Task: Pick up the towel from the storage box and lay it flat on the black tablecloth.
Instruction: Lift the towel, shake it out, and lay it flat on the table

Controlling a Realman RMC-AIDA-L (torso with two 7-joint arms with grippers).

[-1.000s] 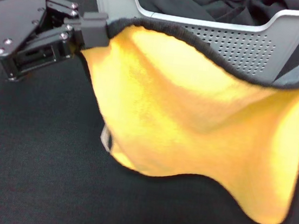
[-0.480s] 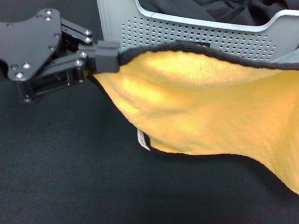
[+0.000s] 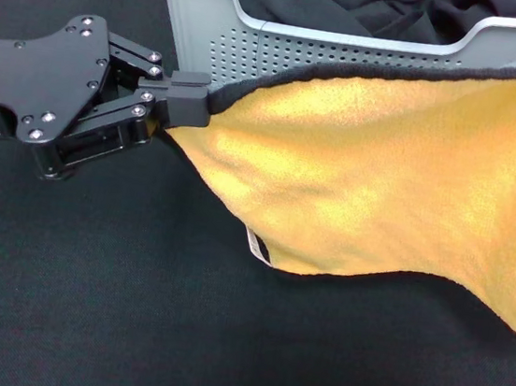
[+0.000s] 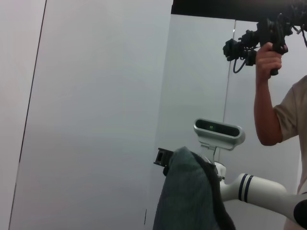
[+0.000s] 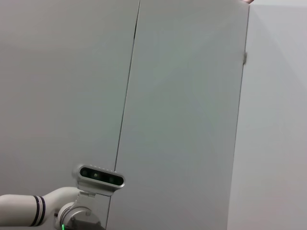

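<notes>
Towel: the towel (image 3: 382, 180), yellow-orange face up, hangs stretched in the air across the head view from 9 o'clock to 3 o'clock, running off the frame's right edge; its dark-trimmed upper edge crosses in front of the storage box, its lower edge sags toward 5 o'clock above the black tablecloth.
Label: a small white label (image 3: 257, 247) shows on the towel's lower edge, near 6 o'clock of the held corner.
Left gripper: the left gripper (image 3: 186, 106) reaches in from 9 o'clock, its fingers (image 3: 189, 82) pressed onto the towel's left corner, the cloth fanning out from the fingertips toward 3 o'clock.
Right gripper: outside the head view; its fingers are closed.
Storage box: the storage box (image 3: 285, 50), light grey with dot-hole sides, stands at 12 o'clock behind the towel, with black fabric (image 3: 357, 3) heaped inside.
Black tablecloth: the black tablecloth (image 3: 131, 309) covers the table beneath gripper and towel.
Left wrist view: a grey fold of the towel's back rises at 6 o'clock before a pale wall; a person's hand (image 4: 268, 55) holds a dark device at 1 o'clock.
</notes>
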